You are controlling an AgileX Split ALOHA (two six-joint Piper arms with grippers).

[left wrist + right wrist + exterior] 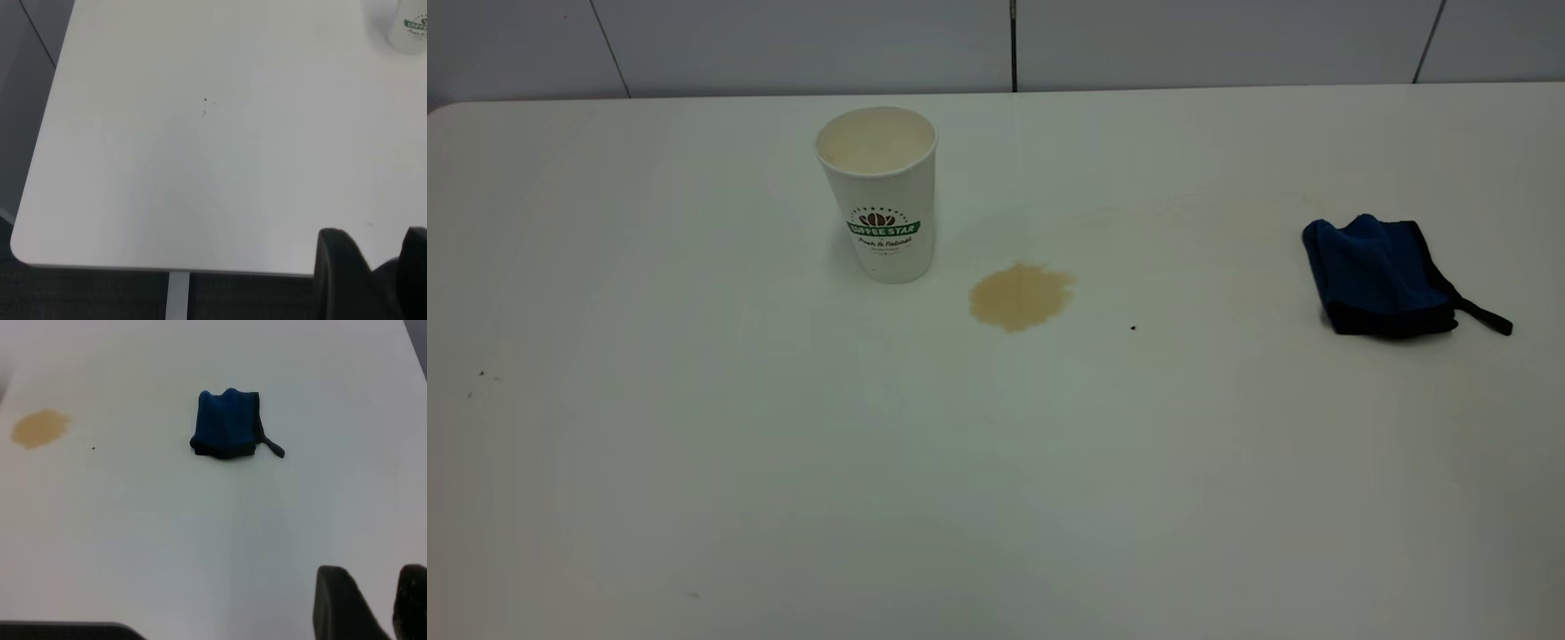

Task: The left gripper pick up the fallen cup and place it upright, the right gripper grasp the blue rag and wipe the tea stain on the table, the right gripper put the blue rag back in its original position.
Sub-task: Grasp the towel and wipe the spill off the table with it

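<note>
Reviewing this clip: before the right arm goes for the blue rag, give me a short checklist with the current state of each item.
1. Cup standing upright on the table: ok, mouth up, logo readable.
2. Tea stain present and uncovered: ok, it lies between cup and rag, touching neither.
3. Blue rag free to grasp: ok, it lies bunched alone on the table, strap tail trailing away from the stain.
4. Right hand empty: ok, nothing sits between its fingers; it hangs well back from the rag.
5. Left hand away from the cup: ok, it sits near the table edge, cup far off.
6. Path from rag to stain: ok, only a tiny black speck lies between.
</note>
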